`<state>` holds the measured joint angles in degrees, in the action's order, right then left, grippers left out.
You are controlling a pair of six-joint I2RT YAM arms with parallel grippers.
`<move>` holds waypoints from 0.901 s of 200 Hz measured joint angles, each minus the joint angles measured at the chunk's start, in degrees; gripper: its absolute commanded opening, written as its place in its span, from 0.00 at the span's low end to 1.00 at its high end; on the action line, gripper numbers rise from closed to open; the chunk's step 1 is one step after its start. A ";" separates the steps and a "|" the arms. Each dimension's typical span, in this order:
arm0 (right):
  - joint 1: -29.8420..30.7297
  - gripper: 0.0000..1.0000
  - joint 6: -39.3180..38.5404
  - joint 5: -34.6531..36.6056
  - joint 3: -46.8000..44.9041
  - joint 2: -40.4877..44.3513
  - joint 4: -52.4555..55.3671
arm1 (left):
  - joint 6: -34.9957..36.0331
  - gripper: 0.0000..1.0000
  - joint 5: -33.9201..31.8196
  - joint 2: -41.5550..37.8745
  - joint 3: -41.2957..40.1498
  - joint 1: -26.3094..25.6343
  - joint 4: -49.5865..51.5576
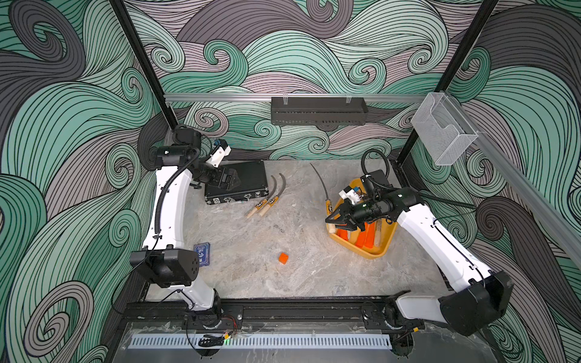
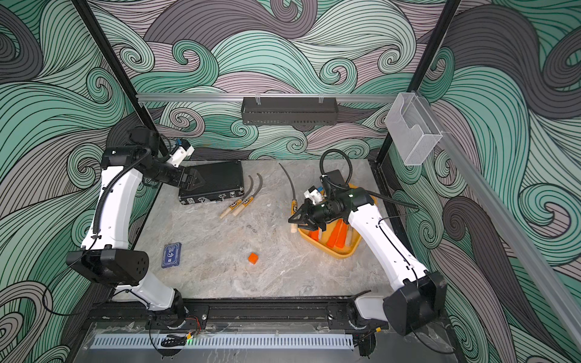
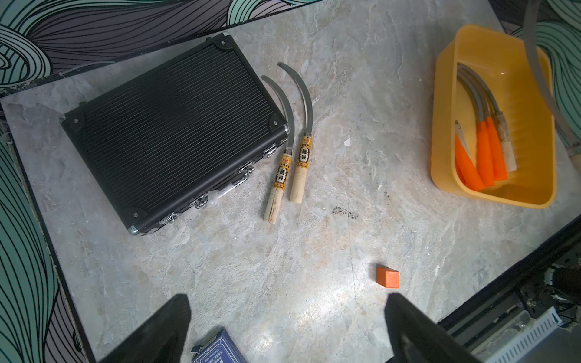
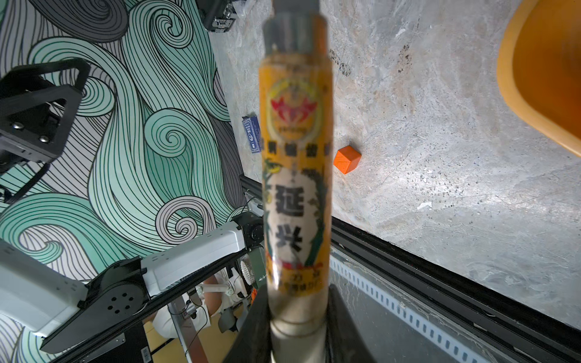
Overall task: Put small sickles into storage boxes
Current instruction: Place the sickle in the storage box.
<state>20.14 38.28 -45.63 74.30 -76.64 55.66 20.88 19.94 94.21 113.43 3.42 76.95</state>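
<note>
My right gripper (image 1: 335,221) was squeezed tight around the held sickle (image 1: 329,208). It gripped the pale wooden handle with the yellow label. The end of the handle was right by the yellow tray (image 1: 374,255), at the rim that faces the middle of the table (image 1: 314,276). The thin curved blade pointed away toward the back wall.

Closest to me, a blue card box (image 1: 202,254) lay near the left arm. An orange cube (image 1: 283,258) sat alone in the middle of the table.

A bit further back, on the right side, the tray held more sickles (image 3: 484,151). I could see three orange handles and one pale one lying side by side, at the end of the tray nearer me.

Further back in the middle, two sickles (image 3: 301,166) lay side by side on the table, just beside the black case (image 1: 248,179). My left gripper (image 3: 286,297) hung in the air by that case. Its jaws were wide apart and had nothing in them.
</note>
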 measured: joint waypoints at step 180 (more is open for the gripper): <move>-10.47 0.00 -1.53 -3.91 3.21 -10.80 -1.60 | -2.49 0.98 2.73 5.57 -4.76 -1.88 -9.31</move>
<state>9.67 36.75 -49.54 77.52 -87.44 54.06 18.39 22.68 99.79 108.66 1.54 67.64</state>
